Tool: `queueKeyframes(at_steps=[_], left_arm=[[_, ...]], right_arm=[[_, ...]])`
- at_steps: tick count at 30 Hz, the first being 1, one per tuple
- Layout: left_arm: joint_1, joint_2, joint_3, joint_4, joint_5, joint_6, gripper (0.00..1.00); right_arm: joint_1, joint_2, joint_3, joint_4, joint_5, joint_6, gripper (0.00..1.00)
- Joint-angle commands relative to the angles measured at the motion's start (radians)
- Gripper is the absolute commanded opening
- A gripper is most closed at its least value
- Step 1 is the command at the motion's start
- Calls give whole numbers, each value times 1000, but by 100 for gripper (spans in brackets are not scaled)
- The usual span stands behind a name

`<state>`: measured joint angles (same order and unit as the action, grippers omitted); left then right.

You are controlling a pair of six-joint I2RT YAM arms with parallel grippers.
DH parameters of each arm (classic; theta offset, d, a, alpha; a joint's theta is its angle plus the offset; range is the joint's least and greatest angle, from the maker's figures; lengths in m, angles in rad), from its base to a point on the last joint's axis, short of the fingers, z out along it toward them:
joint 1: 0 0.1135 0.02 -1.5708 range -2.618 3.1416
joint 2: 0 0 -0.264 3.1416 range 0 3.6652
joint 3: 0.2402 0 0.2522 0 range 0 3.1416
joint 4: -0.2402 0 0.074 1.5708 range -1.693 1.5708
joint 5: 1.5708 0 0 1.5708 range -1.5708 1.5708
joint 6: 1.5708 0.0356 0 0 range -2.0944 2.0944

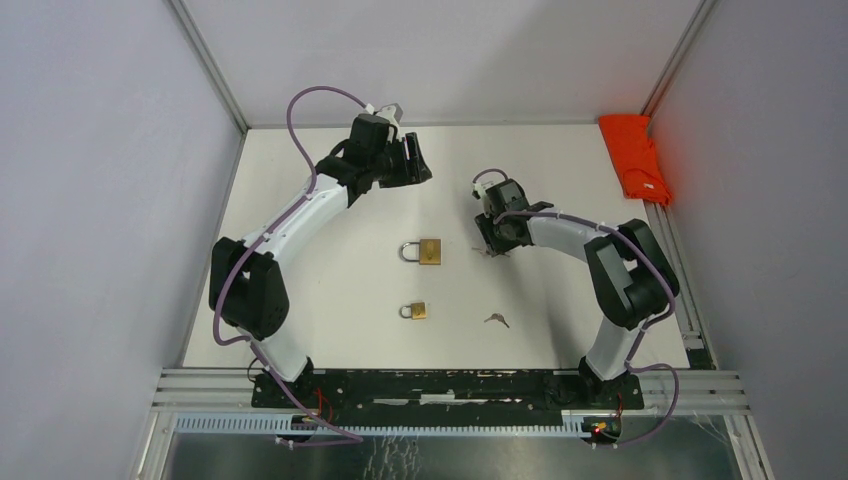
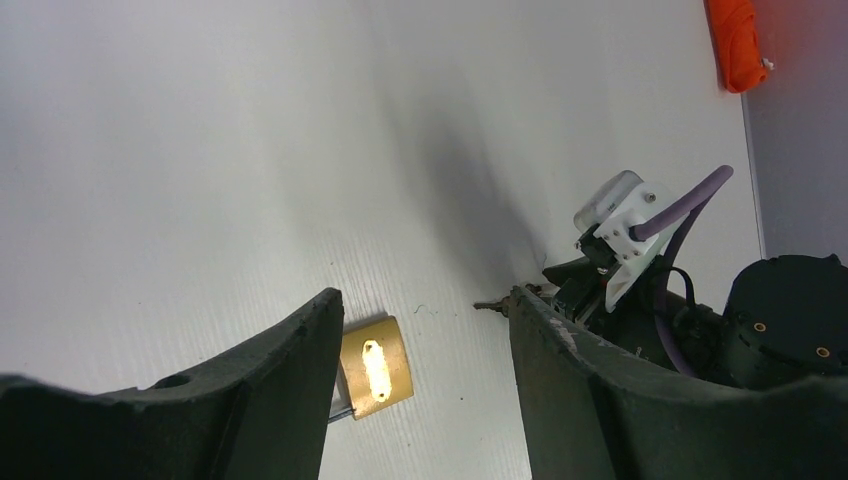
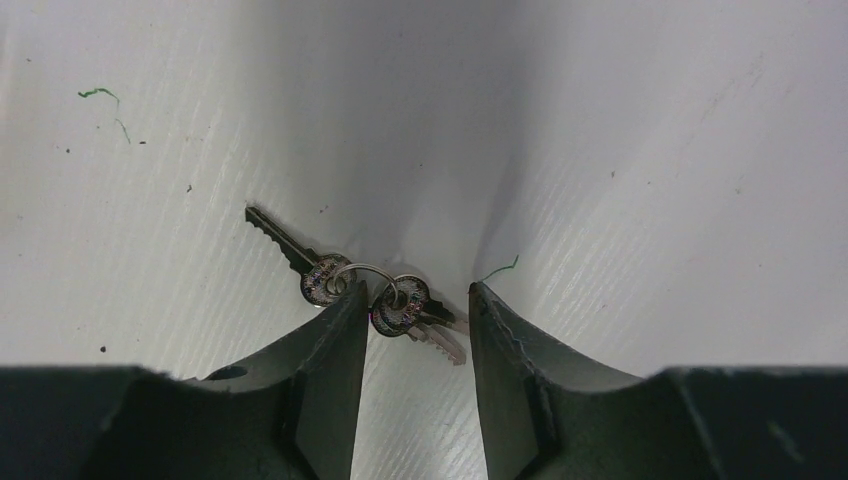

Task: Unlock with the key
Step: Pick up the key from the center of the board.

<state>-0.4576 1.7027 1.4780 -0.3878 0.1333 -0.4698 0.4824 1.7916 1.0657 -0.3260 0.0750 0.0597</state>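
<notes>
A large brass padlock (image 1: 424, 252) lies at the table's middle; it also shows in the left wrist view (image 2: 375, 367), partly behind my left finger. A smaller brass padlock (image 1: 415, 311) lies nearer the front. A bunch of keys on a ring (image 3: 385, 295) lies on the table under my right gripper (image 3: 410, 295), which is open with the keys between its fingertips; this bunch shows as a small speck in the top view (image 1: 492, 251). A second small bunch of keys lies near the front. My left gripper (image 1: 418, 160) is open and empty, held high at the back.
A folded orange cloth (image 1: 635, 155) lies at the back right corner, also in the left wrist view (image 2: 738, 42). The table (image 1: 330, 200) is white and walled in on three sides by grey panels.
</notes>
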Motion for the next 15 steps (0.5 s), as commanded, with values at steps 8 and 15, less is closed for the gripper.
queueKeyframes(at_steps=[8,15], left_arm=[[-10,12,27,21,6,37,67],[-13,25,31,23,9,34,67]], right_arm=[[0,-72,-76,0,-52,7,51],[-1,-36,-83,-15,-72,0,50]])
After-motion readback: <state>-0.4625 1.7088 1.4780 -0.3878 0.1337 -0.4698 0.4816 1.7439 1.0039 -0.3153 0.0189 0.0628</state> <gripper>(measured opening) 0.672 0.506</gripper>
